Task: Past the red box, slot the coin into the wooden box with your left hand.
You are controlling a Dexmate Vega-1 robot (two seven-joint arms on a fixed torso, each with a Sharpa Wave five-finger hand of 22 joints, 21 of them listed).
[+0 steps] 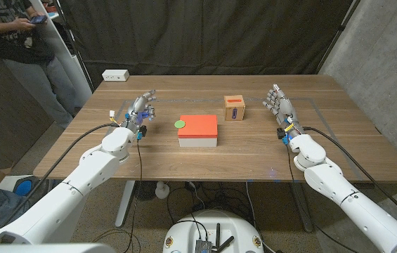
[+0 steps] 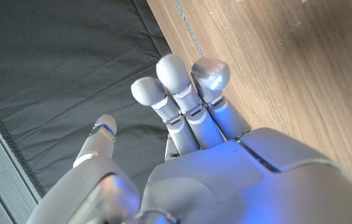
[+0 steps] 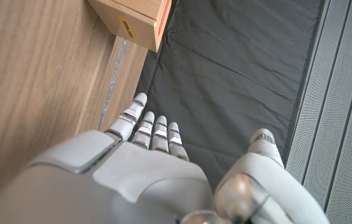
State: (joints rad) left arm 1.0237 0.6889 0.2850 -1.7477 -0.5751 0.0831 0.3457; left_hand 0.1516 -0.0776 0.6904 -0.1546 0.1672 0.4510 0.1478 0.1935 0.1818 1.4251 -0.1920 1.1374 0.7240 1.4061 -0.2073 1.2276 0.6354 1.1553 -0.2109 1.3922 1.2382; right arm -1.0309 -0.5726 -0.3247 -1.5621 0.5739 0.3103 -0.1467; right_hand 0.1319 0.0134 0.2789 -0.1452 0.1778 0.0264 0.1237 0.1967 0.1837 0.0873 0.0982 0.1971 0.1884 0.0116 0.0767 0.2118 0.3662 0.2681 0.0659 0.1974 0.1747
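A green coin [image 1: 180, 124] lies on the left top edge of the red box [image 1: 199, 126], which has a white base. Beyond it to the right stands the small wooden box [image 1: 235, 108] with a red slotted top; its side [image 3: 135, 20] also shows in the right wrist view. My left hand [image 1: 140, 109] is held up left of the coin, fingers [image 2: 177, 84] apart, holding nothing. My right hand [image 1: 280, 106] stands to the right of the wooden box, fingers spread and empty.
A white power strip [image 1: 115, 75] lies at the table's far left corner. A person [image 1: 22, 42] stands behind the table at the far left holding a phone. Black curtains hang behind the table.
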